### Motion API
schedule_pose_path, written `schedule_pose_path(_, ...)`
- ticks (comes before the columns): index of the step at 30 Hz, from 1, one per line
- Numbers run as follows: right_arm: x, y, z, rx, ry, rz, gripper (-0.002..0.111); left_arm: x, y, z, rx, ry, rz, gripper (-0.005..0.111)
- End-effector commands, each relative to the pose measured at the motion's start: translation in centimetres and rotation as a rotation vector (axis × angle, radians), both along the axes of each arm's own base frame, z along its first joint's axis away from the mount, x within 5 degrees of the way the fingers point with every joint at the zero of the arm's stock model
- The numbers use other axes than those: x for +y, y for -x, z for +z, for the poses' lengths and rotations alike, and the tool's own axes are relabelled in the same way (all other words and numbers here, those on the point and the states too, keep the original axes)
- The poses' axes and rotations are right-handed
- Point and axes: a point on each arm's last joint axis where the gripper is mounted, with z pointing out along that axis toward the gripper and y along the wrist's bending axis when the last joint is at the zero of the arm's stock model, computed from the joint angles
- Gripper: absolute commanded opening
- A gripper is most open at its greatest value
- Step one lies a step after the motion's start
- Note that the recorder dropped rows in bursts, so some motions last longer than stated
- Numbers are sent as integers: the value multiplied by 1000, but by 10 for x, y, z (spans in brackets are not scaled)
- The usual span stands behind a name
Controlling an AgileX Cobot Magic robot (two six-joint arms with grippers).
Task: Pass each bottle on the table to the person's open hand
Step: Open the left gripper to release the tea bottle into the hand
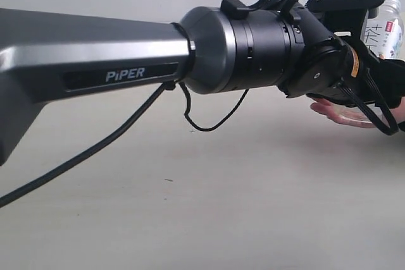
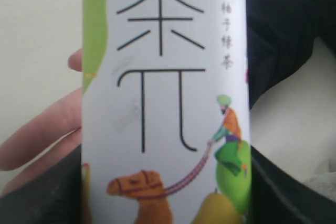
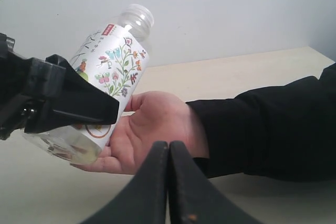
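Bottle (image 3: 113,64) over hand (image 3: 152,129)
Left jaws pinch the tilted bottle, its base low above the hand; right jaws are pressed together.

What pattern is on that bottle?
The bottle label is white with black characters, a green-clad rider and a camel; left wrist view.

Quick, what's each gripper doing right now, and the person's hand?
Left gripper: closed on the white-label tea bottle.
Right gripper: fingers shut, empty.
Person's hand: open, palm up, under the bottle.
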Motion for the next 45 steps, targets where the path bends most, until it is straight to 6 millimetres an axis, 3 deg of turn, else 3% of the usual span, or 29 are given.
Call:
schedule_pose_path(1, 0, 0, 0, -10, 2, 4, 0, 0, 1, 0, -5, -4, -1, 0)
schedule_pose_path(8, 0, 0, 0, -10, 2, 4, 0, -2, -1, -23, 65, -26, 46, 0)
schedule_pose_path(14, 0, 0, 0, -10, 2, 4, 0, -3, -4, -31, 80, -14, 59, 0)
schedule_pose_path(16, 0, 0, 0, -10, 2, 4, 0, -2, -5, -31, 88, -9, 69, 7)
schedule_pose_path(21, 0, 0, 0, -10, 2, 4, 0, -2, -5, -31, 99, -2, 80, 55)
schedule_pose_path(24, 0, 0, 0, -10, 2, 4, 0, -2, -5, -31, 99, -2, 80, 74)
schedule_pose_path(36, 0, 0, 0, -10, 2, 4, 0, -2, -5, -29, 97, -2, 79, 105)
schedule_pose_path(45, 0, 0, 0, -10, 2, 4, 0, 6, -2, 2, 40, -26, 44, 105)
